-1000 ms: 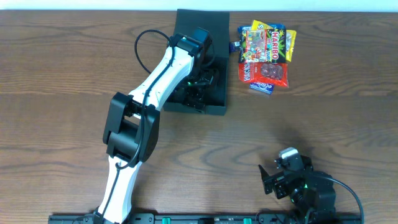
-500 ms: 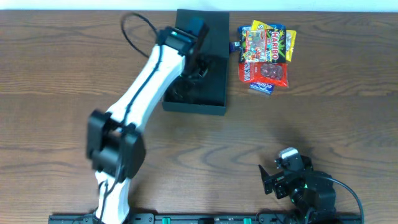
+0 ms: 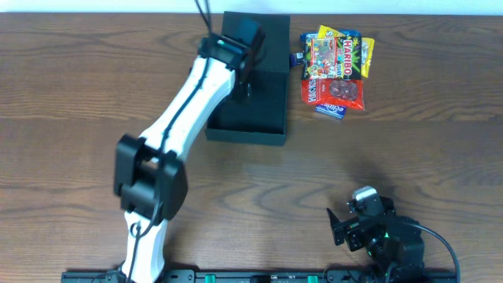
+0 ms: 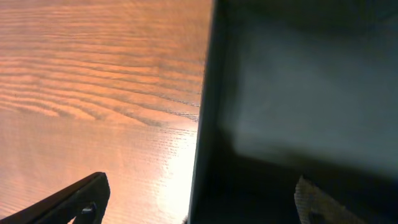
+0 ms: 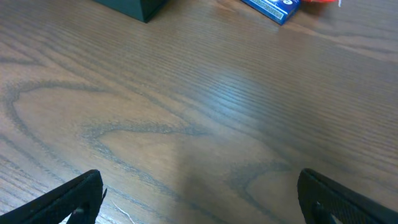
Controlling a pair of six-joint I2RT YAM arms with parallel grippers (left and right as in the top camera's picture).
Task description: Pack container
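The container (image 3: 267, 102) is a dark grey-green square box standing open at the back middle of the table, with its flap lid (image 3: 271, 31) lying flat behind it. It looks empty inside. My left gripper (image 3: 240, 80) hangs open over the box's left part. In the left wrist view its fingers (image 4: 199, 208) straddle the box's left wall (image 4: 204, 124), one over the table and one over the inside. A pile of colourful candy packets (image 3: 335, 72) lies just right of the box. My right gripper (image 3: 357, 224) is open and empty near the front right; it also shows in the right wrist view (image 5: 202, 199).
The right wrist view shows bare wooden table in front of it, with the box's corner (image 5: 138, 7) and a blue packet (image 5: 273, 7) at its top edge. The left arm (image 3: 169, 149) stretches diagonally from the front edge to the box.
My left arm has swung left and back. Its gripper has lifted from the box's front part to the box's left wall. The right arm has not moved.
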